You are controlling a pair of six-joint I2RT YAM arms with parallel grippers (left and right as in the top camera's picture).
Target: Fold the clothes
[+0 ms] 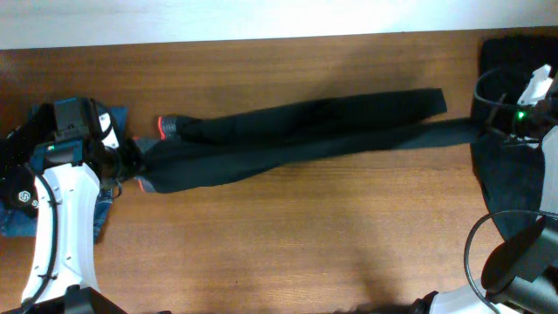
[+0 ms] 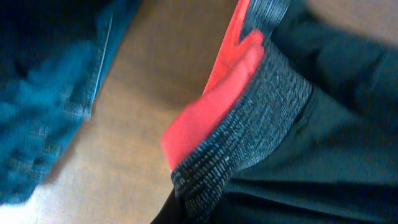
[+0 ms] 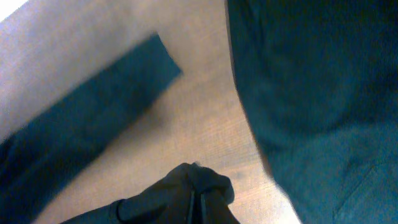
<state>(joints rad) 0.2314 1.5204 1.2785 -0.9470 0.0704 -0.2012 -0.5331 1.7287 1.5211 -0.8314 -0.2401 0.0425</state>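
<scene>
- My left pincer [image 1: 131,161] sits at the left end of the counter [image 1: 279,253]. It is closed, and as far as I can make out it is pinching the black trousers [image 1: 305,135] at the waist. My own fingers show only partly in my left wrist view.
- That view is filled by the waistband [image 2: 249,124], red-orange on one face and grey ribbed on the other, with black cloth running off to the right.
- My right pincer [image 1: 485,131] is at the far right, closed on the bunched end of one trouser leg [image 3: 199,183].
- The trousers are held up, stretched lengthwise above the middle of the counter between my two pincers.
- The other leg lies flat on the wood. Its squared end [image 3: 149,62] is free, near my right pincer.
- The blue denim jeans [image 1: 17,218] lie crumpled at the left edge, partly under my left arm and just beside the waistband.
- Another black garment [image 1: 514,187] lies spread out at the right edge, beneath my right arm.
</scene>
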